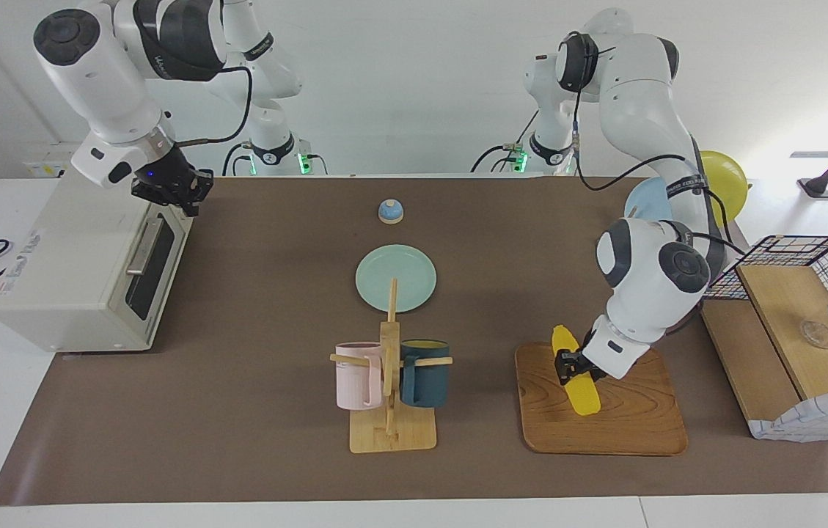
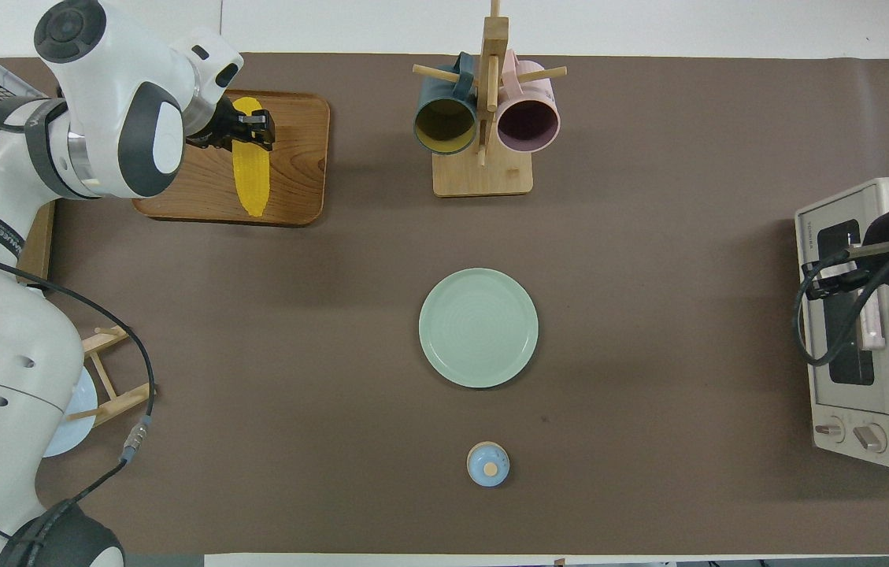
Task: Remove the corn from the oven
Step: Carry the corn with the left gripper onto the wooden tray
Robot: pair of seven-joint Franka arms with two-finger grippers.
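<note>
The yellow corn (image 1: 581, 385) (image 2: 249, 173) is low over the wooden tray (image 1: 634, 425) (image 2: 294, 181). My left gripper (image 1: 569, 364) (image 2: 243, 138) is shut on its thicker end. Whether the cob's tapered end touches the tray I cannot tell. The off-white oven (image 1: 69, 271) (image 2: 885, 394) stands at the right arm's end of the table. Its dark glass door (image 1: 153, 264) is closed. My right gripper (image 1: 171, 192) hangs just above the door's top corner, holding nothing. Its fingers show in front of the door in the overhead view.
A green plate (image 1: 395, 277) lies mid-table, with a blue bell (image 1: 390, 211) nearer the robots. A mug rack (image 1: 390, 381) stands beside the tray. A plate stand, a wire basket (image 1: 802, 257) and a wooden box sit at the left arm's end.
</note>
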